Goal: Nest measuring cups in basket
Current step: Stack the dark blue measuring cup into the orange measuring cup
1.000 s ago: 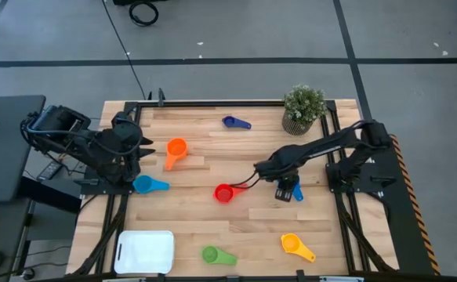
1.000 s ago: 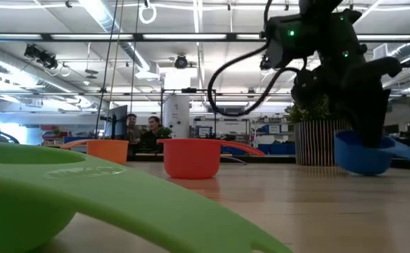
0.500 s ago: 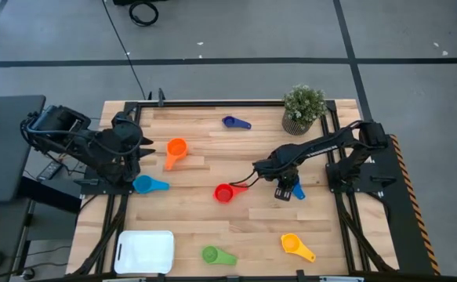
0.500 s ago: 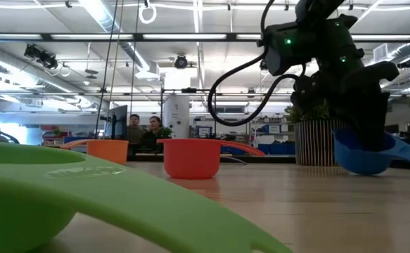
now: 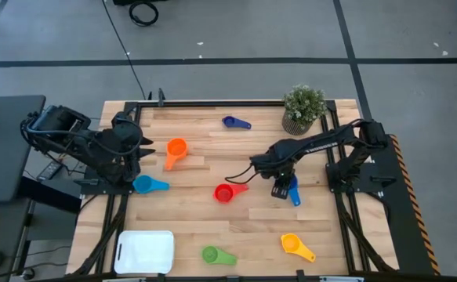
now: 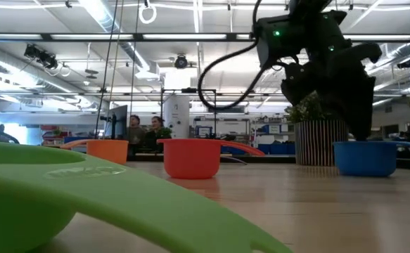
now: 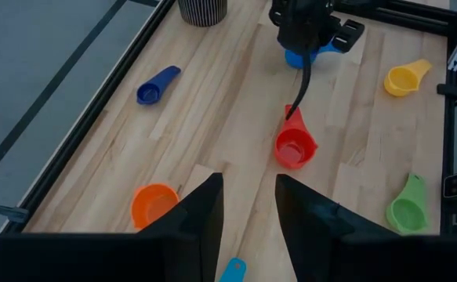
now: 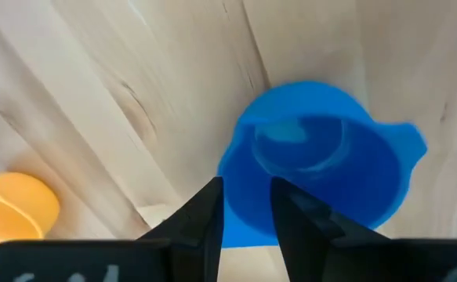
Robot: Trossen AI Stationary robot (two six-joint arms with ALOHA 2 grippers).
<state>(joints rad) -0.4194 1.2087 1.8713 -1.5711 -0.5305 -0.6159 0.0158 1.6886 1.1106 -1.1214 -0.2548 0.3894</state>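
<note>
My right gripper (image 5: 281, 188) stands right of the table's middle, pointing steeply down, part open over a blue measuring cup (image 8: 314, 164). The cup sits level (image 6: 365, 158). A red cup (image 5: 224, 193) rests on its base just left of it. Orange (image 5: 175, 149), navy (image 5: 234, 122), light blue (image 5: 146, 185), green (image 5: 215, 255) and yellow (image 5: 295, 245) cups lie scattered on the table. The white basket (image 5: 144, 251) sits at the near left corner. My left gripper (image 7: 248, 219) hangs open above the left edge, holding nothing. My right gripper holds its two fingers apart over the blue cup at the edge of the bowl nearest the wrist (image 8: 248, 205). The fingers (image 8: 204, 215) hide whether that is rim or handle root. They come from above, pointing steeply down. The cup sits level, mouth up, with its base at table height.
A potted plant (image 5: 302, 110) stands at the far right. Dark arm frames (image 5: 353, 180) run along both side edges. A black cable (image 5: 240, 174) loops from the right arm toward the red cup. Bare wood lies between the red cup and the basket.
My right gripper has tipped a little and drifted slightly toward the table's left, still part open over the blue cup. The cup was tilted before, with one side of its rim raised, and now sits level.
</note>
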